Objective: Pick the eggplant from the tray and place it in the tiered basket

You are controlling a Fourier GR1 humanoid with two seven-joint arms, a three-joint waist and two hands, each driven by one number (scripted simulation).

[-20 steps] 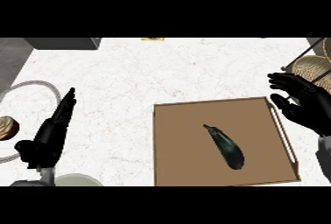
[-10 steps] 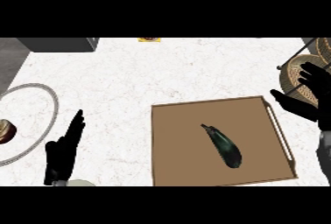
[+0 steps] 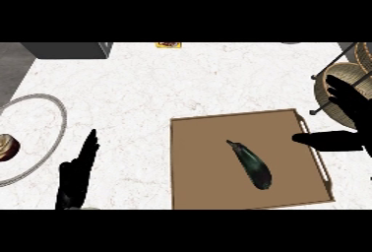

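Note:
A dark, glossy eggplant (image 3: 252, 165) lies slantwise in the middle of the brown tray (image 3: 203, 167), stem end toward the far left. My right hand (image 3: 347, 113) hovers open over the tray's right rim, thumb pointing left toward the eggplant, fingers straight and spread; it touches nothing. The wicker tiered basket (image 3: 360, 75) with its dark wire frame stands at the right edge, just behind that hand. My left hand (image 3: 75, 176) is open at the lower left, fingers straight and pointing away, well left of the tray.
A round plate (image 3: 45, 106) with a pale rim sits at the left edge, a small brown item (image 3: 7, 146) on it. A grey box (image 3: 69, 49) stands at the far left, a small yellow thing (image 3: 169, 45) at the far edge.
The view has barely shifted; the tray and eggplant sit in about the same place. My right hand has moved down toward the tray's right rim, and my left hand has sunk toward the lower edge.

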